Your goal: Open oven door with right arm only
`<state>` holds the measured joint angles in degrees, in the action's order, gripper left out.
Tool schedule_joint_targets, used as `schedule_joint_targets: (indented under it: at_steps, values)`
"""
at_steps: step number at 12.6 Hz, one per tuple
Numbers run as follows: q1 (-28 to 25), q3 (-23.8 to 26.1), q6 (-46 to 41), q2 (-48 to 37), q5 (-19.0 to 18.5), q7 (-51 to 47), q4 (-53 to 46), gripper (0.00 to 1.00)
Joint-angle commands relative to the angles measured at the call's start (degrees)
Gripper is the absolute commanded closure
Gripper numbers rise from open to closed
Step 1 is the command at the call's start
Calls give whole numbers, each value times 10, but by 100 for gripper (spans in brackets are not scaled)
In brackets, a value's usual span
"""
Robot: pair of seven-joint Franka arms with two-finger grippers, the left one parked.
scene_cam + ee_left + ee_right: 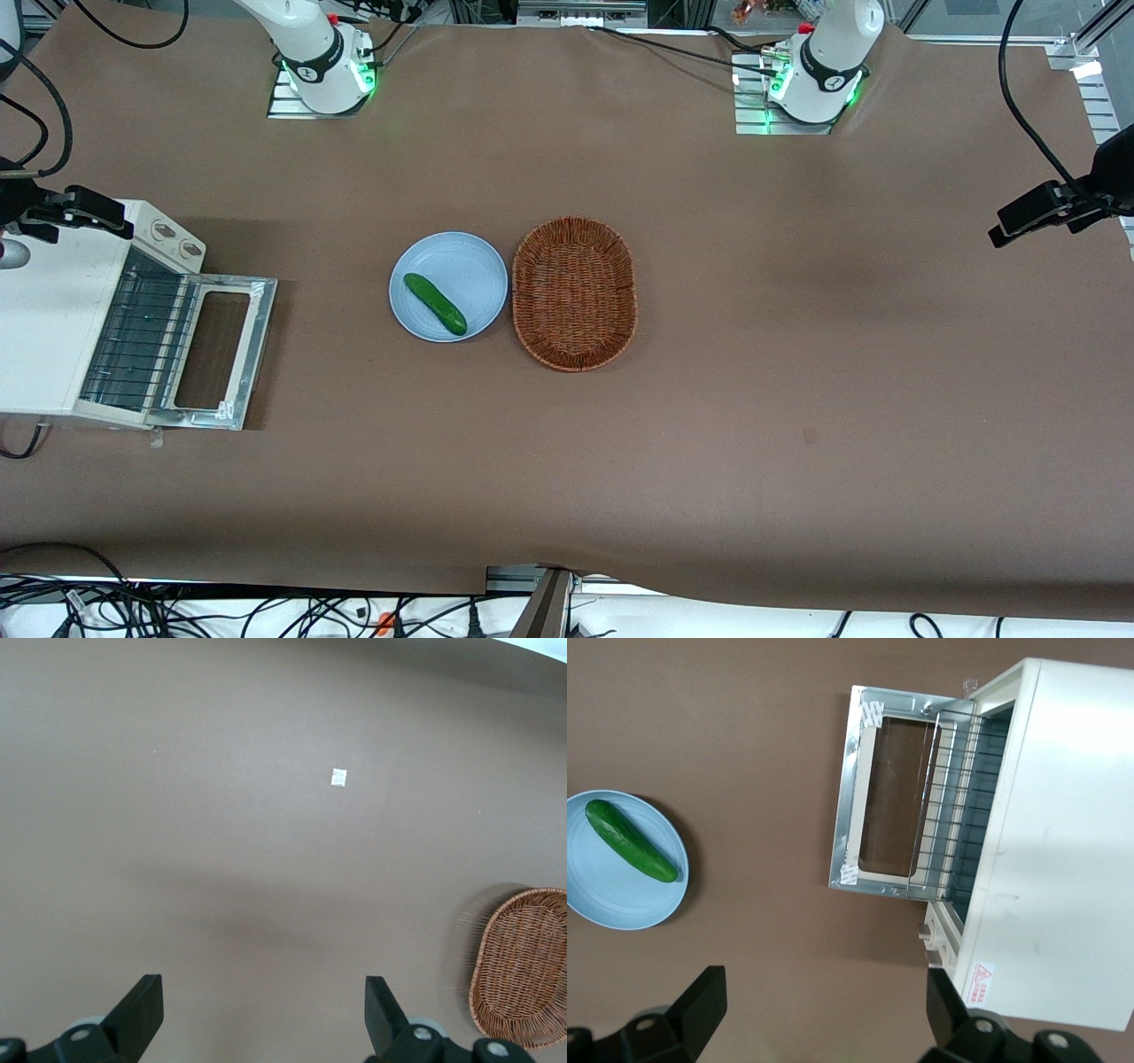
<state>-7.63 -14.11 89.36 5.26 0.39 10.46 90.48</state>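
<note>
The cream-white toaster oven (pixel 44 328) stands at the working arm's end of the table. Its oven door (pixel 257 350) lies folded down flat on the brown table in front of the oven; the same door (pixel 849 806) appears in the right wrist view, silver frame around a glass pane. The wire rack (pixel 142 341) shows inside the opening. The right arm's gripper (pixel 84 210) hovers well above the oven's knob end. It (pixel 824 997) is open, its black fingers (pixel 704 992) wide apart with nothing between them, touching neither the door nor the oven.
A light blue plate (pixel 478 266) holding a green cucumber (pixel 434 303) sits mid-table, and a woven oval basket (pixel 574 292) lies beside it toward the parked arm's end. Cables run along the table's near edge.
</note>
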Motion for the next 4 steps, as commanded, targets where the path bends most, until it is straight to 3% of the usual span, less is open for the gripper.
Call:
schedule_joint_targets:
  at_steps: [1, 4]
  values:
    - [2, 2, -23, -5, -7, 0, -10, 0]
    - [2, 2, -28, -4, -7, 0, -10, 0]
